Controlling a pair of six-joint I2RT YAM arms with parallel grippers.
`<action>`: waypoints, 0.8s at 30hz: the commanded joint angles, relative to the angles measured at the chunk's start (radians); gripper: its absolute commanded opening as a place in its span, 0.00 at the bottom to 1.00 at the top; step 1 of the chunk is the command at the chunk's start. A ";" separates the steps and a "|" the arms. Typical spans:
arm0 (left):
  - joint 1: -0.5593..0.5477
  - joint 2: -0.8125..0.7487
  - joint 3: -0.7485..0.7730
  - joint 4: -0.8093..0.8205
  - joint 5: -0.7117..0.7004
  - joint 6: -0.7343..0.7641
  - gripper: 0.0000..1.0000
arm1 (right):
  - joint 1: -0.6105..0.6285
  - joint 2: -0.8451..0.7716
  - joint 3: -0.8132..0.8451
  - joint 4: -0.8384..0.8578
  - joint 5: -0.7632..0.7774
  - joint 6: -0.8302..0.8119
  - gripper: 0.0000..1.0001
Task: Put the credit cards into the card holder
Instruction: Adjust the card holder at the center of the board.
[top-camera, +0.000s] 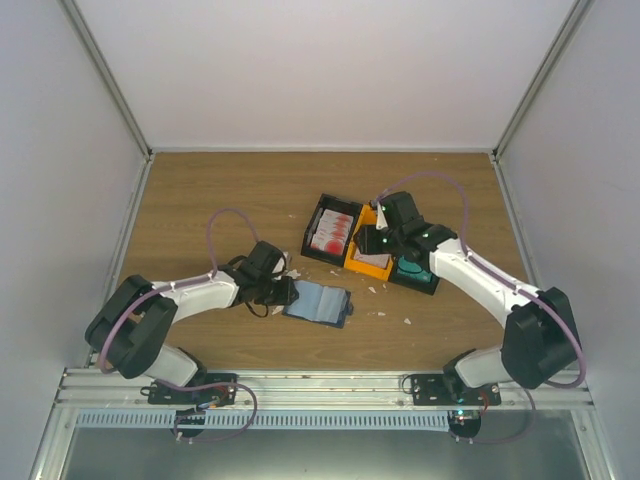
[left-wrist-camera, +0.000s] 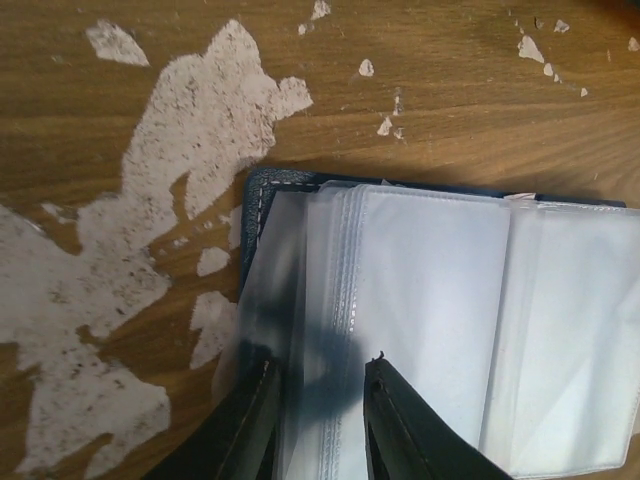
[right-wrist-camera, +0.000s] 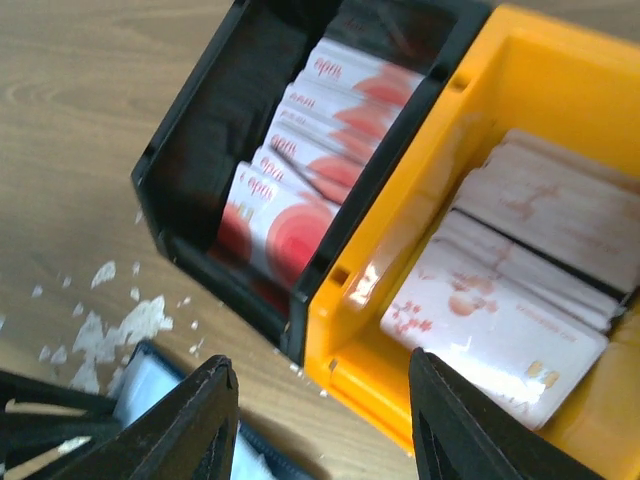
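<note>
The card holder (top-camera: 318, 303) lies open on the wooden table, its clear sleeves up. In the left wrist view the card holder (left-wrist-camera: 430, 300) fills the right half. My left gripper (top-camera: 285, 292) is at its left edge; in the wrist view the left gripper (left-wrist-camera: 320, 365) is partly open, with both fingers above the sleeves. Red-and-white credit cards (right-wrist-camera: 290, 215) stand in a black tray (right-wrist-camera: 215, 110), and pale cards (right-wrist-camera: 500, 320) lie in an orange tray (right-wrist-camera: 400, 230). My right gripper (top-camera: 372, 240) hovers open and empty over the trays' near edge, as the right wrist view also shows (right-wrist-camera: 318, 362).
The black tray (top-camera: 316, 226), the orange tray (top-camera: 352, 261) and a third dark tray with a teal inside (top-camera: 415, 274) stand side by side right of centre. White torn scraps (left-wrist-camera: 210, 120) are stuck to the wood left of the holder. White walls enclose the table.
</note>
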 joint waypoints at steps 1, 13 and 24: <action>0.017 -0.042 0.013 -0.016 0.007 0.086 0.28 | -0.039 0.040 0.082 -0.087 0.094 0.019 0.49; 0.018 -0.010 0.094 0.193 0.133 -0.032 0.41 | -0.107 0.261 0.266 -0.264 0.094 -0.165 0.36; 0.086 0.159 0.181 0.322 0.041 -0.121 0.41 | -0.100 0.429 0.369 -0.299 0.126 -0.541 0.46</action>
